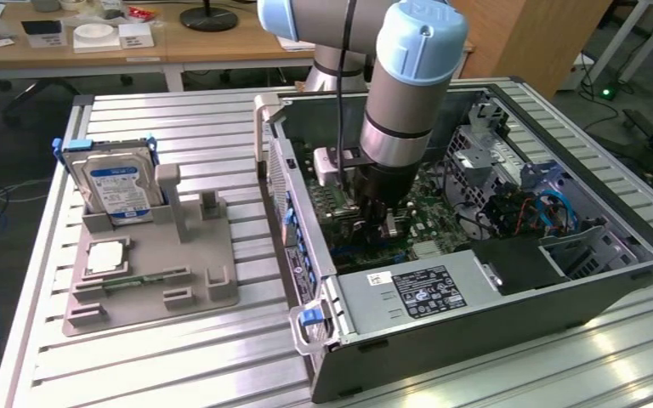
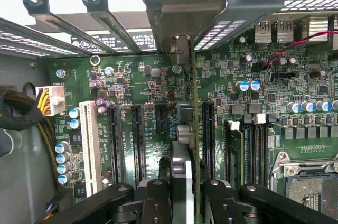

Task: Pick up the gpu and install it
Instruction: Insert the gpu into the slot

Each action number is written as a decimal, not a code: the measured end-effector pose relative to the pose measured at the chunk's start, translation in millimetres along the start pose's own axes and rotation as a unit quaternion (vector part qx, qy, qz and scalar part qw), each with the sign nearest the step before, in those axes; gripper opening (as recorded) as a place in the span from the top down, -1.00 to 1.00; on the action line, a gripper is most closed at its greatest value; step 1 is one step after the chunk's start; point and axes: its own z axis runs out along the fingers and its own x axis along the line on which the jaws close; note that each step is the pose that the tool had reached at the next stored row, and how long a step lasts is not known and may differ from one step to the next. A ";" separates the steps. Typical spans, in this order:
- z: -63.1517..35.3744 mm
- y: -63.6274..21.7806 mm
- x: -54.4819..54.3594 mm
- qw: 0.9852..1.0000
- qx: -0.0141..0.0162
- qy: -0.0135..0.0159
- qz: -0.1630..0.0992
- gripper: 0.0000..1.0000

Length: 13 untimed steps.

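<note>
The gpu (image 2: pixel 192 102) shows edge-on in the wrist view as a thin dark card standing upright over the green motherboard (image 2: pixel 158 86). Its pale metal bracket (image 2: pixel 179 49) sits against the rear slot openings of the case. My gripper (image 2: pixel 185 189) is shut on the card, with one black finger (image 2: pixel 157 197) on each side of it. In the exterior view the gripper (image 1: pixel 377 219) reaches down inside the open computer case (image 1: pixel 599 280), low over the board. Whether the card's edge is seated in a slot I cannot tell.
Black expansion slots (image 2: pixel 138 139) and a white one (image 2: pixel 90 145) lie beside the card. The CPU socket (image 2: pixel 311 182) is on the other side. A power supply (image 1: pixel 417 293) fills the case's near end. A grey fixture (image 1: pixel 190 255) holds a hard drive (image 1: pixel 116 187) and a CPU chip (image 1: pixel 109 255).
</note>
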 end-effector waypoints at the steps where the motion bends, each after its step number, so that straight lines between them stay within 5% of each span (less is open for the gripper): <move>1: 0.0 0.0 0.0 1.000 0.000 0.000 0.000 0.44; 13: 0.0 1.5 0.1 1.000 0.000 0.000 0.000 0.44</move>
